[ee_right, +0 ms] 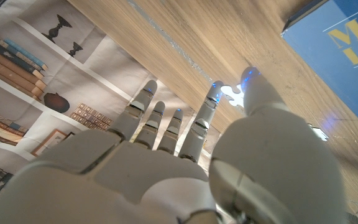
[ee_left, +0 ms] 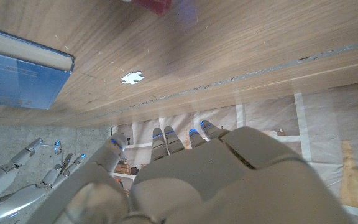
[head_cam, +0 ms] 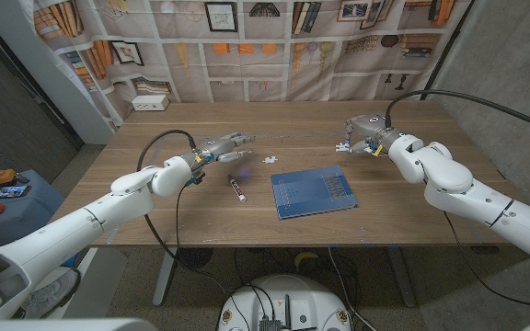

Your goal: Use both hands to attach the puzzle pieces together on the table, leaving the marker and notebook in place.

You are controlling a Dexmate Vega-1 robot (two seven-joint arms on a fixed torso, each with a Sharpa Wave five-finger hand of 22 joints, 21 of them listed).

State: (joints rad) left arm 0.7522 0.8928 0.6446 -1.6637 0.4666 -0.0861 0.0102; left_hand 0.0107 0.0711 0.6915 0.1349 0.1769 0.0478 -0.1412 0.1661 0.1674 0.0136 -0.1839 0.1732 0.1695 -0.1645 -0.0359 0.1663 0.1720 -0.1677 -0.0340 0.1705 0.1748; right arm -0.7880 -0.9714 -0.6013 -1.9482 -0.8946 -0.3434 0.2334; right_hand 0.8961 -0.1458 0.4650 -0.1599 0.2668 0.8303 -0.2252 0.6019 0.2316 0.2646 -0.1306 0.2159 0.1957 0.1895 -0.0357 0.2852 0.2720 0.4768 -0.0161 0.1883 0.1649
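Note:
A small white puzzle piece (head_cam: 270, 158) (ee_left: 132, 77) lies on the wooden table (head_cam: 191, 207), just beyond my left hand (head_cam: 227, 145) (ee_left: 204, 180). That hand hovers with its fingers stretched out and apart, holding nothing. A second white puzzle piece (head_cam: 341, 145) (ee_right: 230, 93) sits between the thumb and a fingertip of my right hand (head_cam: 366, 131) (ee_right: 185, 162), which pinches it at the far right of the table. The other fingers of that hand are bent. My right hand (ee_left: 23, 174) also appears in the left wrist view.
A blue notebook (head_cam: 313, 191) (ee_left: 14, 71) (ee_right: 337, 43) lies in the middle of the table, between the hands and nearer to me. A dark red marker (head_cam: 237, 188) lies to its left. A printed bookshelf backdrop hangs behind the table's far edge.

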